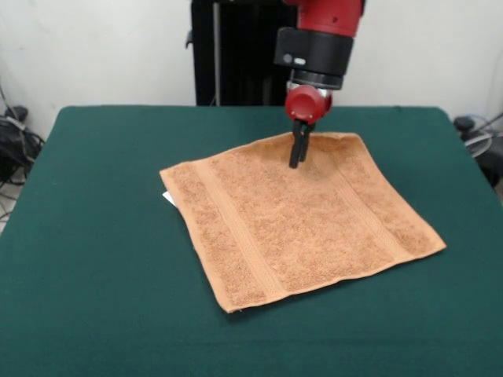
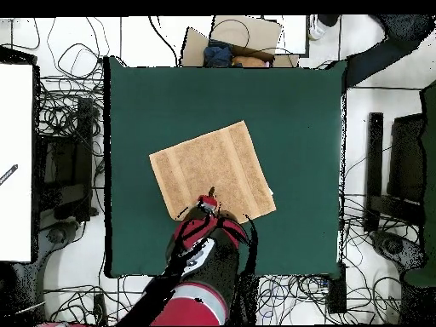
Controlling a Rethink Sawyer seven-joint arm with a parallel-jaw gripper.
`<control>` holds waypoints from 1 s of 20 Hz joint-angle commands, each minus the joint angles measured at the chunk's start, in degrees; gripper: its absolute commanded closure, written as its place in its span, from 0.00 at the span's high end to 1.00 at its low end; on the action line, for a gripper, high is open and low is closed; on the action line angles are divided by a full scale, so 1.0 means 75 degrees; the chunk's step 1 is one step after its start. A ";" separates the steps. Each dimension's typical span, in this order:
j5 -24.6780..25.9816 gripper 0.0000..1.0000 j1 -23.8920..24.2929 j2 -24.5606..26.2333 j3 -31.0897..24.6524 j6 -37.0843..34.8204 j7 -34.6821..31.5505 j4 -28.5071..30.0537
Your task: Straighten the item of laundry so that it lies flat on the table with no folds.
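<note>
Claw [image 1: 297, 159] fingers together, tips at flat towel's [image 1: 302, 216] far edge.

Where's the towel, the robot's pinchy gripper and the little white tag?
towel [image 1: 302, 220], front view, middle of the cloth.
gripper [image 1: 297, 159], front view, its dark tips above the towel's far edge.
white tag [image 1: 167, 198], front view, the bit peeking out at the towel's left corner.

One camera looks across the worktop [image 1: 94, 236] from its near edge, fairly close; another looks straight down from high above — both share the worktop [image 2: 298, 111].
</note>
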State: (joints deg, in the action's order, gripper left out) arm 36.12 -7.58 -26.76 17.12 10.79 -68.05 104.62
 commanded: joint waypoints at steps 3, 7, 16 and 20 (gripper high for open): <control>-0.0560 1.00 0.0112 -0.0315 -0.0325 -0.0916 -0.1496 0.0141; -0.0599 1.00 0.0796 -0.0398 -0.1199 -0.1422 -0.1438 0.0492; -0.0768 1.00 0.2517 -0.0267 -0.3012 -0.2418 -0.1005 0.0987; -0.0952 1.00 0.3318 -0.0003 -0.3876 -0.2824 -0.0821 0.1156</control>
State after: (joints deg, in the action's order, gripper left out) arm 32.45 12.83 -29.39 2.93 -3.34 -68.05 109.14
